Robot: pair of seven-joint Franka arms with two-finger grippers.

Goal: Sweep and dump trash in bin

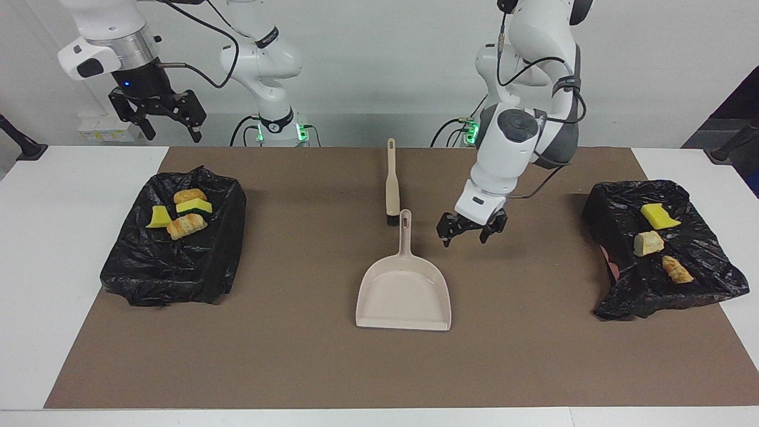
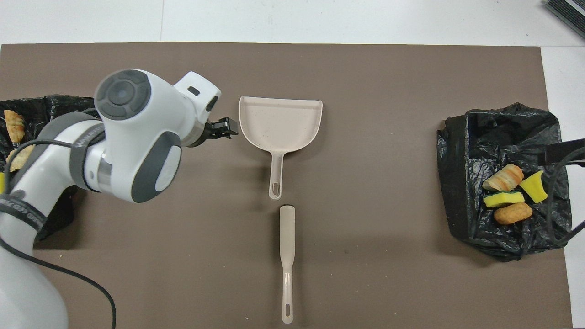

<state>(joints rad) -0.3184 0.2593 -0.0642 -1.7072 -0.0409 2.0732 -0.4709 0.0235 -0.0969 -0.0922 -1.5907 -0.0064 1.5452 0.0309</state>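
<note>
The trash lies in two bins lined with black bags. The bin [image 1: 172,279] at the right arm's end holds several bits: a brown roll [image 1: 190,196], yellow sponge chunks [image 1: 194,207] and a striped piece [image 1: 186,226]. The bin [image 1: 652,296] at the left arm's end holds a yellow sponge [image 1: 658,215], a pale lump [image 1: 648,243] and a striped piece [image 1: 676,270]. The beige dustpan [image 1: 403,290] lies flat mid-mat, nothing in it. My left gripper [image 1: 468,237] hangs open and holds nothing, well above the mat beside the dustpan's scoop. My right gripper [image 1: 172,135] waits open, high above the table edge by its bin.
A beige brush [image 1: 391,184] lies on the brown mat [image 1: 296,356] in line with the dustpan's handle, nearer to the robots, its bristles almost touching the handle's tip. In the overhead view the left arm's body covers part of the bin [image 2: 45,160] at its end.
</note>
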